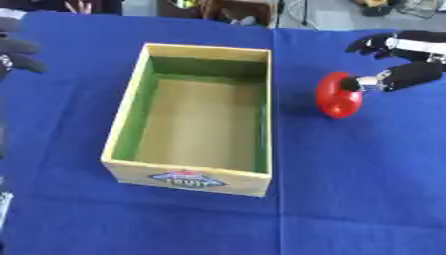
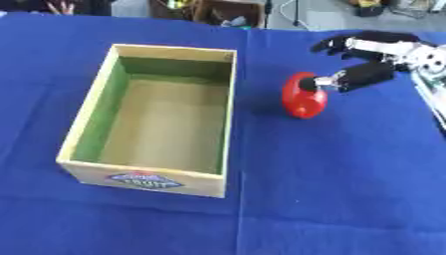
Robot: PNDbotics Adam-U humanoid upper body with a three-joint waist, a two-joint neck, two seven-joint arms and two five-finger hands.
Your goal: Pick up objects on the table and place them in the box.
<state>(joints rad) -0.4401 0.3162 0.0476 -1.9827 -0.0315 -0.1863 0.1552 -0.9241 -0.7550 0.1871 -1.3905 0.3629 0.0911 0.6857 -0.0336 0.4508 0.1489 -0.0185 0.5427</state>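
A wooden box (image 1: 122,124) with green inner walls and a bare floor stands left of centre, with nothing inside. To its right, a red rounded object (image 1: 338,94) stands on the blue cloth. My right hand (image 2: 375,72) comes in from the upper right. One black digit hovers over the red object's right side, while the other fingers (image 2: 348,42) spread above it, apart from it. My left hand (image 1: 16,54) shows only as dark relaxed fingers at the left edge, well away from the box and holding nothing.
A blue cloth (image 1: 348,189) covers the table, with a seam running down past the box's right side. Beyond the far edge are dark clutter and a person's hand (image 1: 80,6). A pale strip (image 2: 431,92) lies at the right edge.
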